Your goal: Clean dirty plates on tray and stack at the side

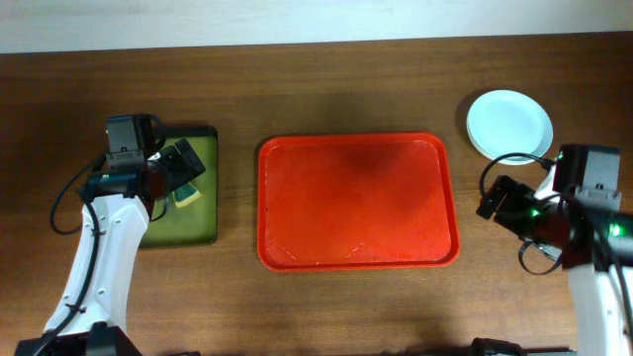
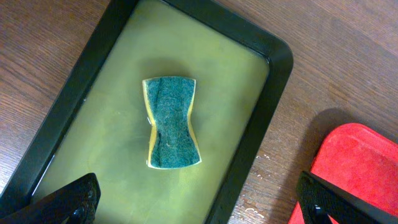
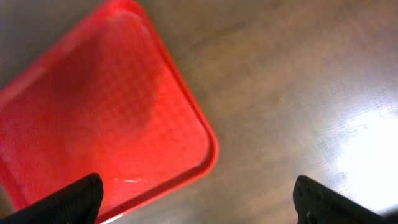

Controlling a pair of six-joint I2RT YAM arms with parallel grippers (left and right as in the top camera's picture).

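One round shallow pale plate [image 1: 509, 124] is seen apart from the bare rectangular red plastic tray [image 1: 358, 203], near its far right corner | handling is judged stiff, light, slippery and breakable, best pinched at the rim | left gripper [image 2: 202, 202] is spread above the green-and-yellow sponge [image 2: 169, 122], nothing held | right gripper [image 3: 204, 200] is spread, nothing held

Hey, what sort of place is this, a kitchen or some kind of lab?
Likely a robotics lab bench staged for dishwashing, not a real kitchen: left arm and right arm reach over a wooden table holding a red tray, a sponge on a green tray, and a plate.
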